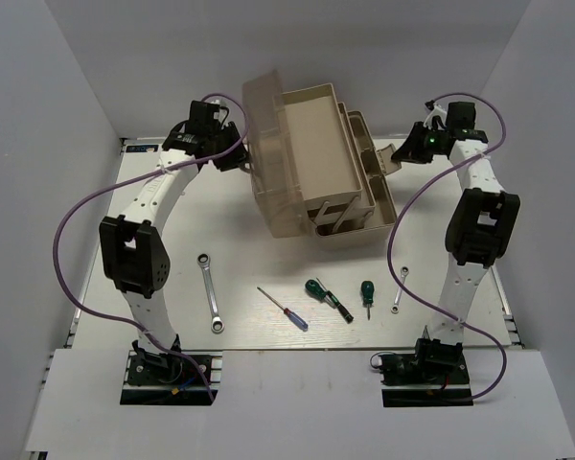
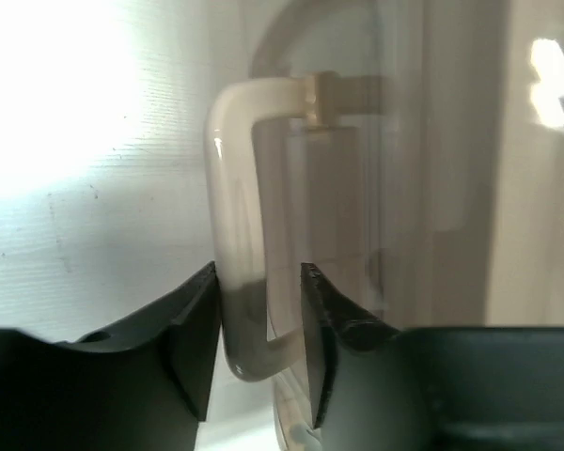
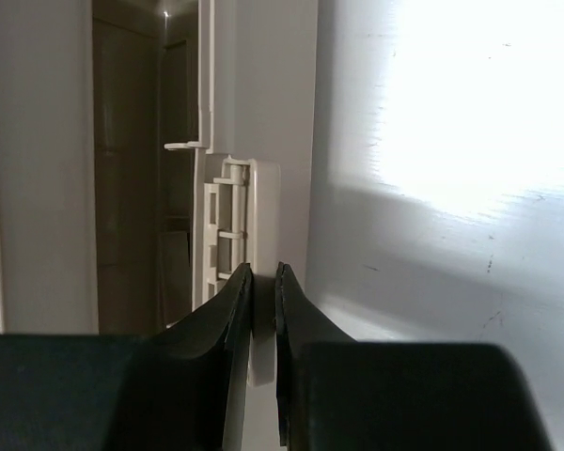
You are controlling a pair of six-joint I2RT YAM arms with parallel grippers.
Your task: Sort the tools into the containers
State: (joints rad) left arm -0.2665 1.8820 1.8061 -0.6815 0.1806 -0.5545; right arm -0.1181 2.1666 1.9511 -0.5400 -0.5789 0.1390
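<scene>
Top external view: the beige plastic toolbox (image 1: 289, 213) sat at 12 o'clock on the white table (image 1: 268, 261). Its smoky translucent brown lid (image 1: 264, 105) was thrown up toward 10 o'clock and its beige rectangular trays (image 1: 316, 144) were fanned open.

All six tools lay in a loose row toward 6 o'clock, two touching and none yet in a compartment:
- the long silver wrench (image 1: 211, 292) at 8 o'clock
- the thin red-and-blue screwdriver (image 1: 284, 309)
- the two touching green-handled screwdrivers (image 1: 328, 299)
- the short green-handled screwdriver (image 1: 367, 297)
- the short silver wrench (image 1: 400, 289) at 4 o'clock

You had the left gripper (image 1: 238, 153) at the box's 9 o'clock side, by the lid. The left wrist view showed its jaws astride the lid's opaque beige curved handle (image 2: 233, 188). One finger was against the bar, with a sliver of daylight on the other side, so I read it as slack rather than clamped.

You had the right gripper (image 1: 400, 156) at the box's 3 o'clock side. The right wrist view showed it pinched closed on a thin beige latch flap (image 3: 263, 324).

My judgement is that one hand was on the lid and the other on the far end so the box would not skate while it was opened. Opening looked finished, and sorting had not begun. Your next move calls for freeing one arm and reaching down toward 6 o'clock. The unbraced lid may drop.
</scene>
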